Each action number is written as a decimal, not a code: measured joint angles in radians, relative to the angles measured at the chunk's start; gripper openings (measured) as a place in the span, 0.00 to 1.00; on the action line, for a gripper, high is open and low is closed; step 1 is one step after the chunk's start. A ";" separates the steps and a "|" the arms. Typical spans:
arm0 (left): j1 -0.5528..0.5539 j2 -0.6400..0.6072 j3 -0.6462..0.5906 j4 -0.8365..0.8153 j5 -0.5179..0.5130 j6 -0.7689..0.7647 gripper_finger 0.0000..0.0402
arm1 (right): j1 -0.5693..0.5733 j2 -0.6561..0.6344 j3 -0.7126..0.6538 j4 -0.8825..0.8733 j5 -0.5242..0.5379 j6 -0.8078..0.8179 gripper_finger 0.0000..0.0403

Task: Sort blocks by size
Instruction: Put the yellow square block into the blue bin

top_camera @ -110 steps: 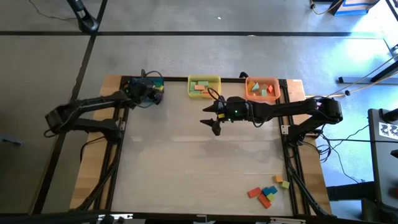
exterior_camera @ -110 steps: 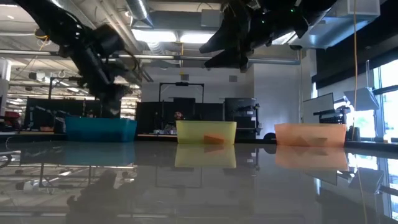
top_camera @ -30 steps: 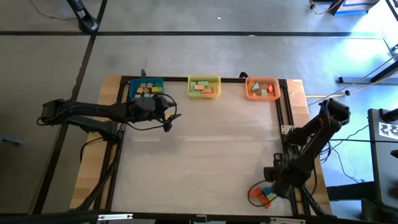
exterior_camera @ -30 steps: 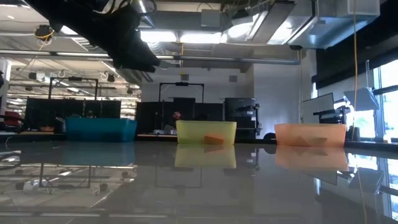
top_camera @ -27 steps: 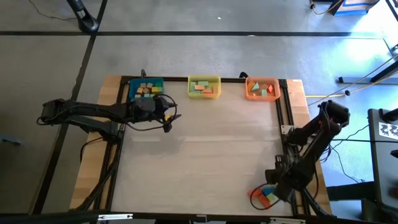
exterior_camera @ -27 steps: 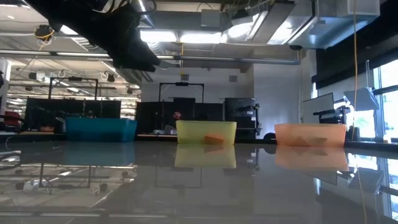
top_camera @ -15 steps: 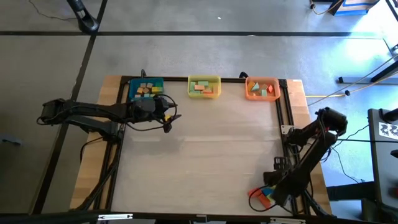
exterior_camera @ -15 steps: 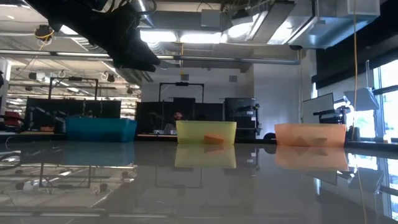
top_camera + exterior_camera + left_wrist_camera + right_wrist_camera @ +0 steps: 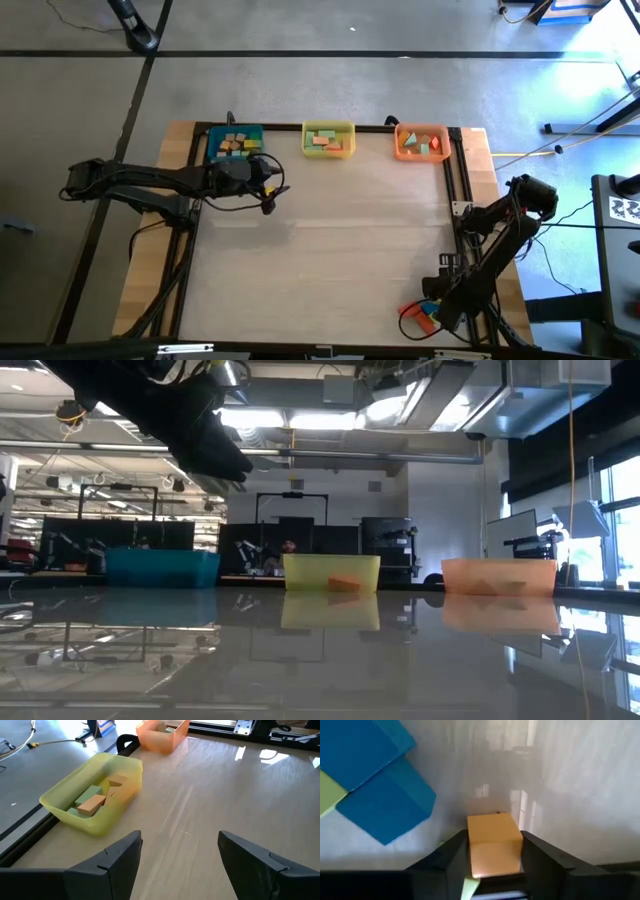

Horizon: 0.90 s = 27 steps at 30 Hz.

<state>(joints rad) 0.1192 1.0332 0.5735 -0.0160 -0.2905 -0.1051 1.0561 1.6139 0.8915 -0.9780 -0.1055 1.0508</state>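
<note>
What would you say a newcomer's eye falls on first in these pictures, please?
Probably the right claw low at the table's near right corner, its fingers touching both sides of a small orange-tan block beside two blue blocks. Next, three bins along the far edge: blue bin, yellow bin, orange bin.

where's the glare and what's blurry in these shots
High view: window glare whitens the upper right. Low view: the table mirrors ceiling lights and the bins. Right wrist view: blue blocks are soft; the orange block sits sharper between the right gripper fingers.

No legible text or labels anywhere.
</note>
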 joint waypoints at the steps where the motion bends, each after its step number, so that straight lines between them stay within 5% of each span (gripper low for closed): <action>1: 0.000 0.000 0.000 -0.001 0.000 0.000 0.62 | 0.000 0.000 -0.011 0.019 -0.001 0.000 0.40; 14: 0.000 0.000 0.000 0.015 0.000 0.005 0.62 | -0.028 -0.029 0.048 -0.091 0.043 0.000 0.33; 27: 0.000 0.000 0.000 0.037 0.000 0.039 0.62 | -0.304 -0.034 0.187 -0.146 0.469 -0.166 0.33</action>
<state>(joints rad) 0.1192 1.0332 0.5735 0.0209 -0.2909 -0.0658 0.7520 1.5803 1.0787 -1.1238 0.3640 0.8846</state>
